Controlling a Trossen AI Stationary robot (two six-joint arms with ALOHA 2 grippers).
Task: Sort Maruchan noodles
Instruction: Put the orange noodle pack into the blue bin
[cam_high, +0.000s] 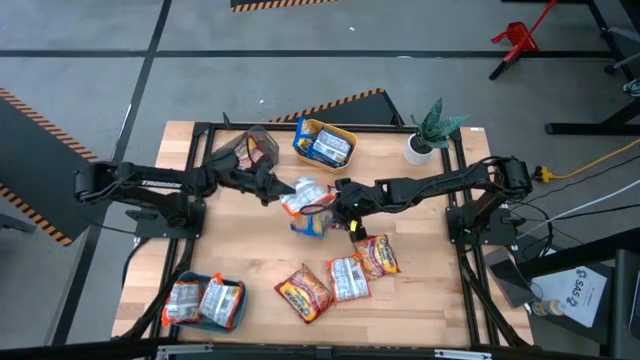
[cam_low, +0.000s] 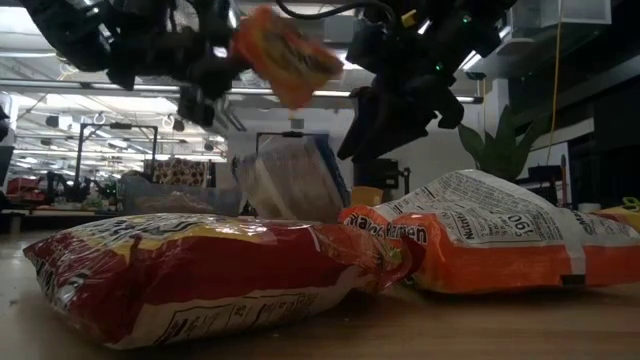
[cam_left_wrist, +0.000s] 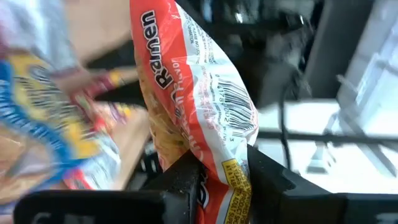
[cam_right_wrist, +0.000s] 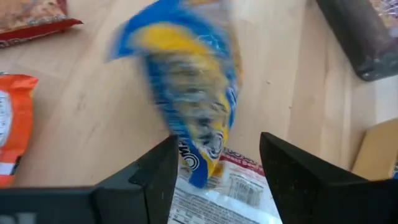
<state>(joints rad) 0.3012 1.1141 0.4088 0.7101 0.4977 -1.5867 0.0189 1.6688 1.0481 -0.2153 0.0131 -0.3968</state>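
An orange packet (cam_left_wrist: 186, 106) marked "Ramen" is pinched by its lower edge in the left pincer (cam_left_wrist: 219, 180), whose two fingers press on it from both sides. In the low view this orange packet (cam_low: 288, 55) hangs in the air above the surface, tilted, under the left arm. In the high view the left pincer (cam_high: 283, 190) is over the middle of the surface.

A blue-yellow packet (cam_right_wrist: 189, 93) is just in front of the right pincer (cam_right_wrist: 217, 165). The fingers of this pincer are spread, one on each side of the packet's lower end. The packet is blurred, so I cannot tell if a finger touches it; it seems to be loose. Under it lies a silver-white packet (cam_right_wrist: 224, 186) with red print. In the high view the right pincer (cam_high: 338, 208) is near the middle of the surface, close to the left one, with the blue-yellow packet (cam_high: 312, 224) below it.

Three more packets (cam_high: 340, 278) lie flat on the wooden surface (cam_high: 250, 250) toward its front. A yellow bin (cam_high: 325, 145) at the far side holds blue packets, a teal bin (cam_high: 205, 300) at the front left corner holds two silver-white ones, and a grey bin (cam_high: 248, 148) stands at the far left. A small plant (cam_high: 432, 132) stands at the far right corner.
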